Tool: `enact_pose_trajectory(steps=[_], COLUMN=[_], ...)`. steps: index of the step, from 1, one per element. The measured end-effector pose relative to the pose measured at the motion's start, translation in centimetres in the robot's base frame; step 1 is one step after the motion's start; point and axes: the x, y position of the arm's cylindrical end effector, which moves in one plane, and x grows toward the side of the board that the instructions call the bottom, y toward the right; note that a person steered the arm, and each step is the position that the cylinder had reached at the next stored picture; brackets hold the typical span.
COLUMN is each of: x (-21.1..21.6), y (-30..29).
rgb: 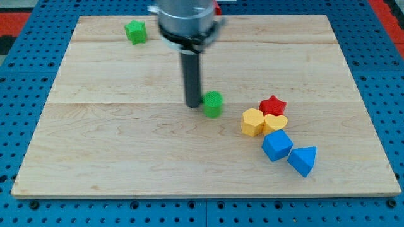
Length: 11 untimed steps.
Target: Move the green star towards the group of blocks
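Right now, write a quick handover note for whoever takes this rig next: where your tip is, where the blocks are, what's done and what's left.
Tool: my tip is down on the wooden board, right against the view's left side of the green cylinder.
Blocks: the group sits to the view's right of the cylinder: red star, yellow hexagon, yellow heart, blue cube, blue triangle. A separate green star sits near the view's top left.
Done: tip lined up behind the cylinder.
Left: a gap remains between the cylinder and the yellow hexagon; likely push toward the view's right.

cylinder just right of tip, block cluster further right
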Motion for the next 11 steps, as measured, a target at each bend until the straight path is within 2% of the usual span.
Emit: enact_pose_trajectory(steps=[1, 2, 3, 4, 5, 6, 8, 9, 10, 11], x=[-0.8, -6.0, -10.9, -17.9, -23.7, -22.0, -7.3, -9.7, -13.4, -11.8], y=[2.1, -5.7, -15.9, -24.7, -23.7, -15.1, 1.0, -4.3, -5.5, -11.2])
